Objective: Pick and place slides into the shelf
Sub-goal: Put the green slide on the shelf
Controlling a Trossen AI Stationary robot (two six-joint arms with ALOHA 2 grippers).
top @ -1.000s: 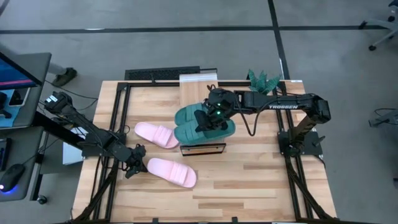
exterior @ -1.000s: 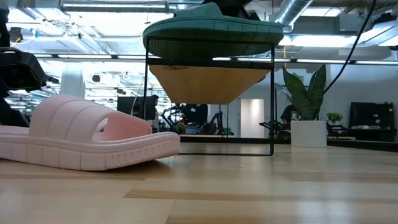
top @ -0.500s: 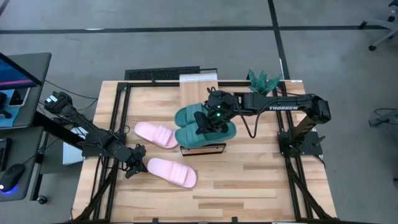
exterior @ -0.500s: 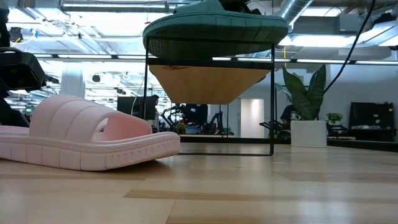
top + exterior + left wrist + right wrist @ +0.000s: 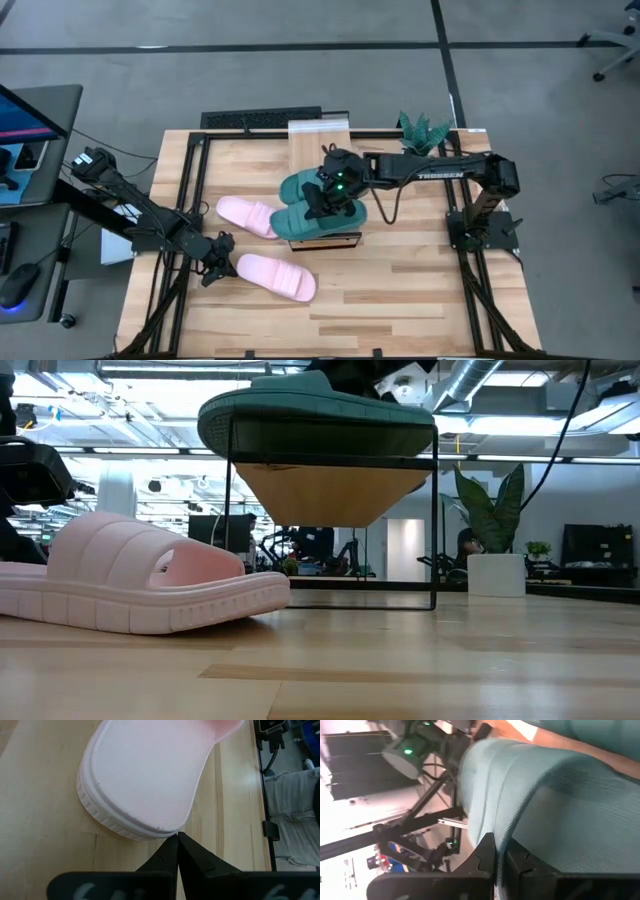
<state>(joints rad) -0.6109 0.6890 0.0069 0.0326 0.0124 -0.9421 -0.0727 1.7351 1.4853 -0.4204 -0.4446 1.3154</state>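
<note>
Starting at the left of the table, the left gripper (image 5: 216,262) waited low over the tabletop (image 5: 420,290), its fingers (image 5: 170,854) pressed together on nothing, their tips just touching the heel rim of the nearer pink slide (image 5: 276,277). That slide lay with its long axis running away from the left gripper toward the table's middle. The second pink slide (image 5: 251,216) lay a little farther back, near the shelf (image 5: 322,140).

On the shelf's near end sat the two teal slides, side by side with a narrow gap between them, long axes crosswise to the plank, so both overhung the frame on the left. The right arm reached across from the right side of the table, nearly level, with its wrist bent down over them. The right gripper (image 5: 322,197) was clamped on the strap of the front teal slide (image 5: 300,221), which the right wrist view showed pinched between its fingers (image 5: 487,851). The rear teal slide (image 5: 298,184) lay just behind it.

I judged the held slide was being shifted slightly leftward, along its own length, to sit on the plank.
</note>
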